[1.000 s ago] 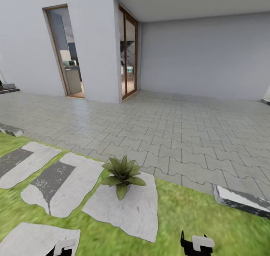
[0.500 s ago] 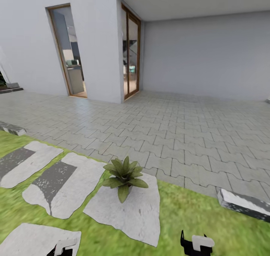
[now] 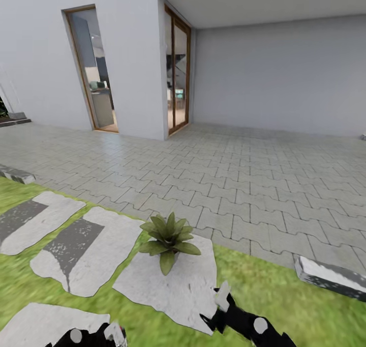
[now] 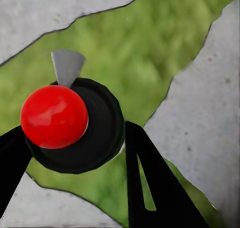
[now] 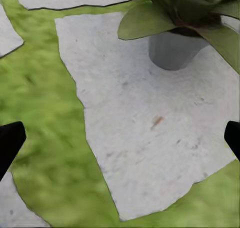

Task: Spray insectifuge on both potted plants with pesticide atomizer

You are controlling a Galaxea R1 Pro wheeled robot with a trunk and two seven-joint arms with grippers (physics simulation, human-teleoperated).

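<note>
Facing a grey paved patio (image 3: 244,184) and a white house wall, we stand at the edge of the garden lawn (image 3: 264,291), where flat grey stepping stones lie in the grass. One potted plant (image 3: 169,239) sits at the far edge of the nearest stepping stone (image 3: 175,283), close to where lawn meets paving; its broad pointed leaves spread low over a small grey pot (image 5: 175,50). We cannot make out any whitish specks on those leaves.

Our right gripper (image 3: 219,306) reaches in over the near right corner of that stone, short of the plant. In the right wrist view its two dark fingertips (image 5: 9,140) stand wide apart at either side, with nothing between them but bare stone and grass, so the fingers are spread and hold nothing.

Our left gripper (image 3: 109,333) shows low at the near edge of the head view, over the grass between two stones. In the left wrist view its dark fingers (image 4: 150,183) sit either side of a round black part topped with a glossy red ball (image 4: 54,116) and a small grey wedge. This seems to be the pesticide atomizer (image 4: 97,130) seen end-on, though we cannot tell for sure, nor whether the fingers press on it.

A grey kerb block (image 3: 330,276) lies at the lawn's right edge.
</note>
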